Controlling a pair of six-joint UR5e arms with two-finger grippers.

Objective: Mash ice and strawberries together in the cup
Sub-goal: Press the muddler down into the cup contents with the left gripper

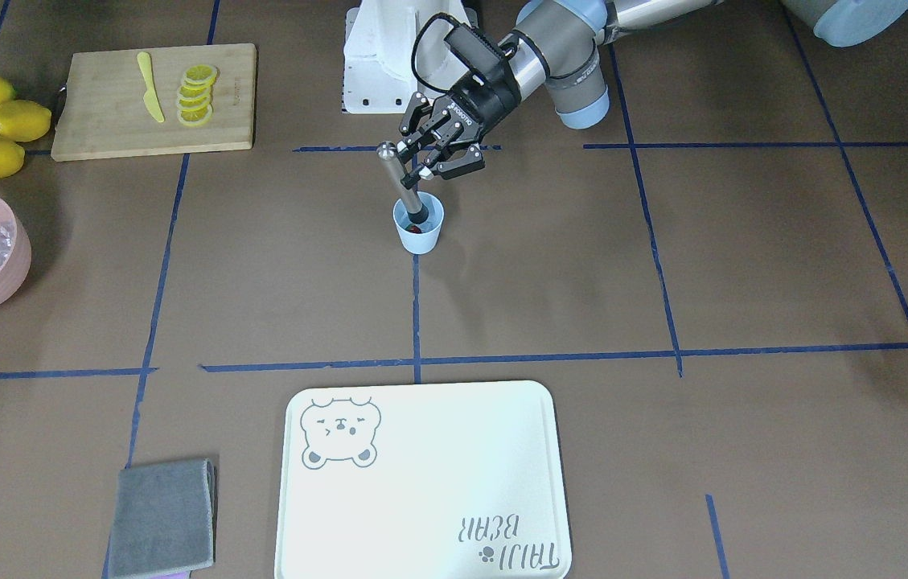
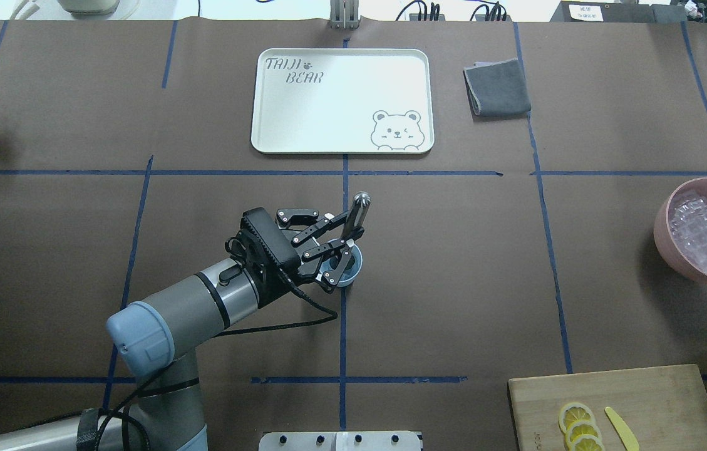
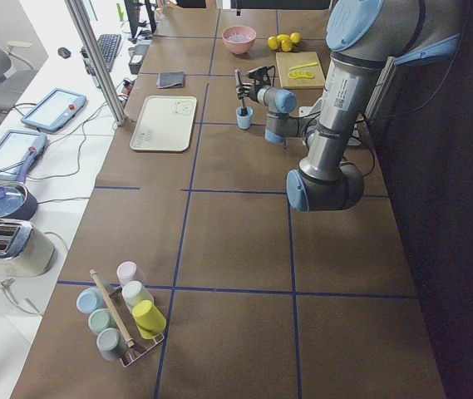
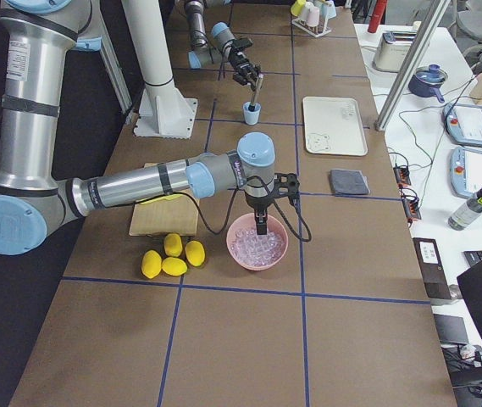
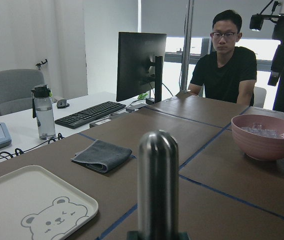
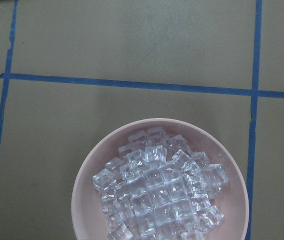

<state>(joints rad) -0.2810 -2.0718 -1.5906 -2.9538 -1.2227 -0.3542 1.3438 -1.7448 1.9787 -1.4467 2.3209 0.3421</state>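
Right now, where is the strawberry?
In the front-facing view, the strawberry sits at the bottom of the light-blue cup, mid-table on a blue tape line, right beside the tip of the metal masher standing in that cup.

Robotics lab: tape-gridded table [image 1: 743, 265], monitor [image 5: 141, 67]

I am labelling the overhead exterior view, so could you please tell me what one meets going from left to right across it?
Cup → grey cloth → pink bowl; the tray and cutting board overlap these, so I left them out.
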